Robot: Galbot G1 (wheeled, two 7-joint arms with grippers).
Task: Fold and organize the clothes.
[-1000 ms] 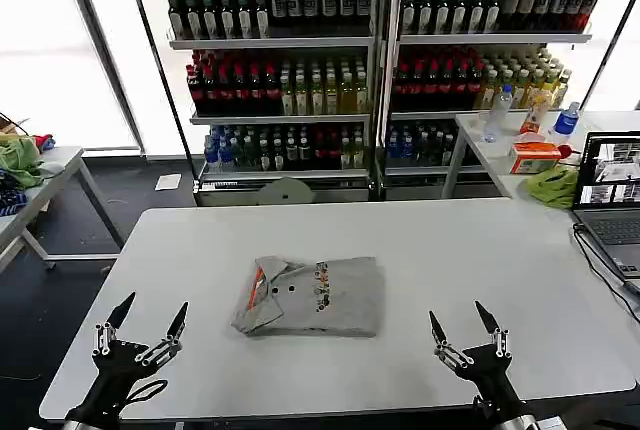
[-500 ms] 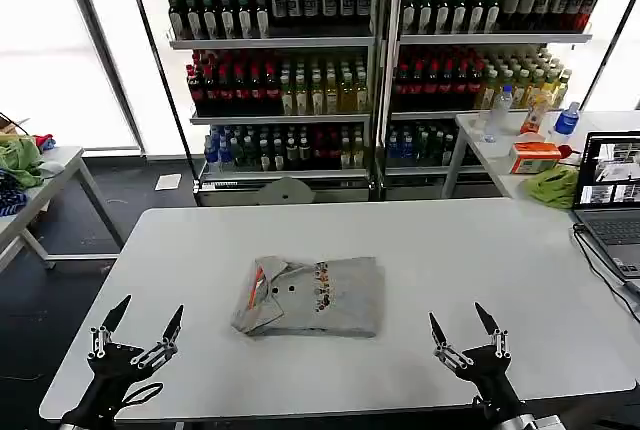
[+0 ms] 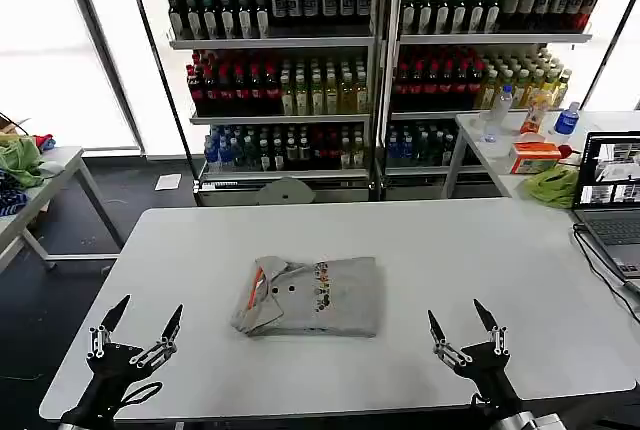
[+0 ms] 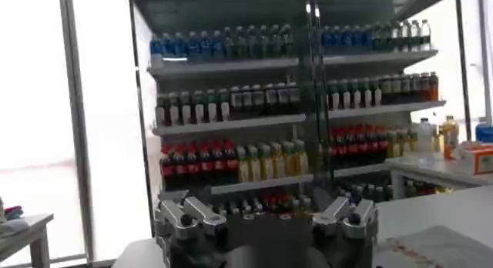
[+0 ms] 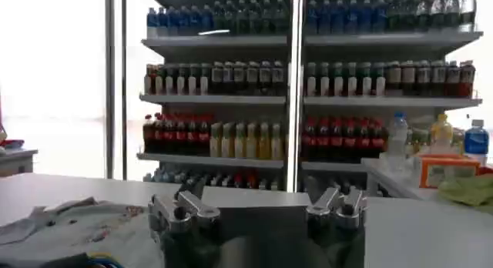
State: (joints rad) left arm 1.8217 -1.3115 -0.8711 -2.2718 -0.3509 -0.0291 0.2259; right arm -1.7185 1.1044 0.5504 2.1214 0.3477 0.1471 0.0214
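A: Where is the left claw [image 3: 137, 324], and how does it stand?

B: It hovers at the near left corner of the bench [image 3: 480, 250], fingers spread apart and holding nothing. The right claw [image 3: 462, 326] mirrors it at the near right side, its two fingers likewise spread and empty.

A: And the shirt, taken from the claws?

B: The folded grey shirt [image 3: 310, 296] lies flat on the bench between the two claws and a little farther from the robot than either. It sits to the right of the left claw and to the left of the right claw, well apart from both. Its collar end, with orange lining and buttons, is turned toward the left claw's side; the small coloured print sits near its middle.

A: Do the wrist cameras add anything?

B: In the right wrist view the shirt [image 5: 69, 227] lies on the bench to the left of that claw [image 5: 258, 208]. Beyond the bench stand shelves of bottles [image 3: 290, 80].
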